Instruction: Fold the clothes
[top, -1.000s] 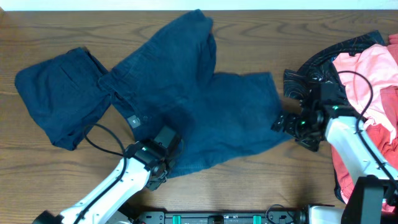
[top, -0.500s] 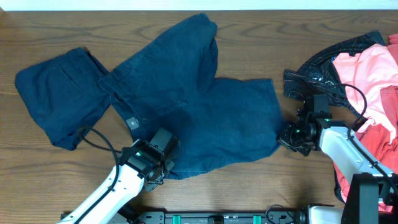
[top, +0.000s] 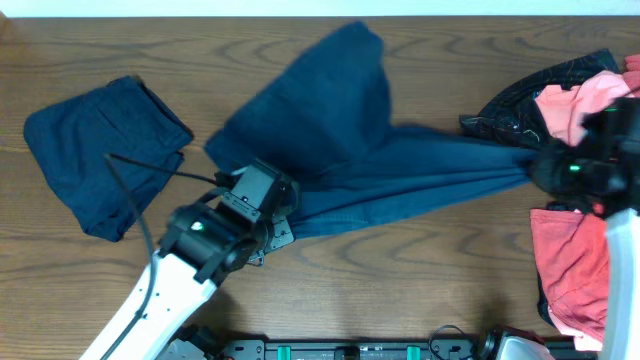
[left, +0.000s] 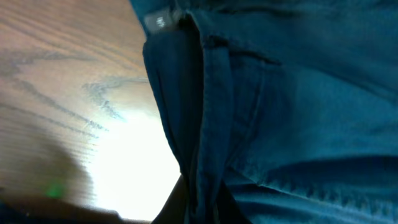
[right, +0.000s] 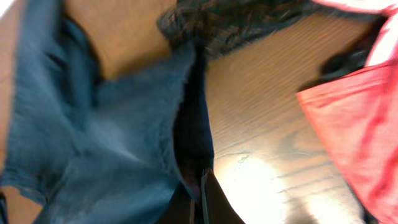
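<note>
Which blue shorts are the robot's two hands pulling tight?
The big dark navy cloth shorts in the middle, stretched between the left gripper and right gripper. The smaller navy piece at far left lies alone, untouched.

Count on the tabletop (top: 420, 270): 2 navy shorts, i.e. the stretched pair (top: 340, 150) and the flat pair (top: 100, 150), plus 1 black patterned piece (top: 520, 105), 1 salmon-pink piece (top: 585, 100), 1 red piece (top: 565, 265), and 2 arms, left arm (top: 170, 285) and right arm (top: 622, 250).
</note>
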